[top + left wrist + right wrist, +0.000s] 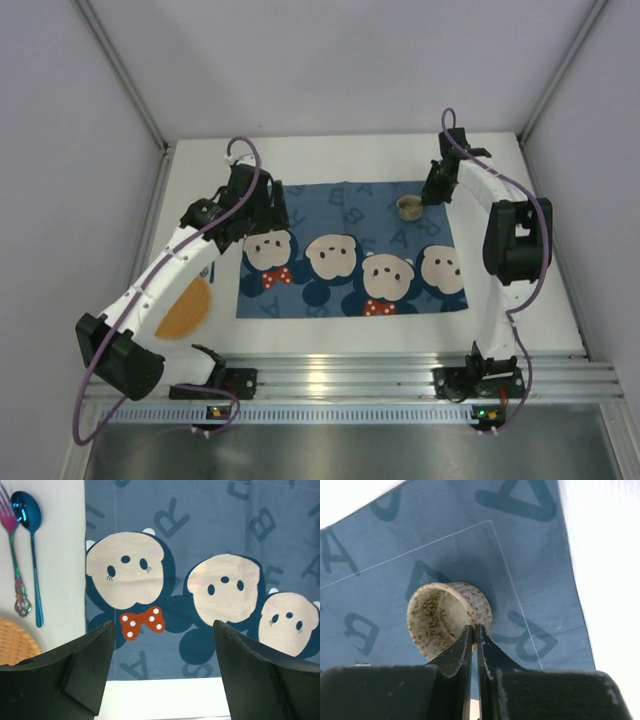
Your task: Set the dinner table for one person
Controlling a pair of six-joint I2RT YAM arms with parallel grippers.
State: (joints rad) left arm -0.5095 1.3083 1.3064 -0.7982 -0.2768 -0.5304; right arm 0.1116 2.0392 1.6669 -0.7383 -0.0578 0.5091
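I see the placemat (350,250) as dark blue with darker blue letters, cream mouse faces with pink cheeks and red bows dotted white, against the plain white dinner table (520,290). The small cup (449,617) is cream, speckled brown inside and out. The woven mat (15,642) is tan, the spoon (33,565) metallic blue, the fork (13,560) pink shading to green, and my left gripper (164,630) and right gripper (474,630) are matte black

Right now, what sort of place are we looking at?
Probably a robot lab cell, not a home: bare panel walls, a metal rail, and a white table with a cartoon placemat and cup staged on it.
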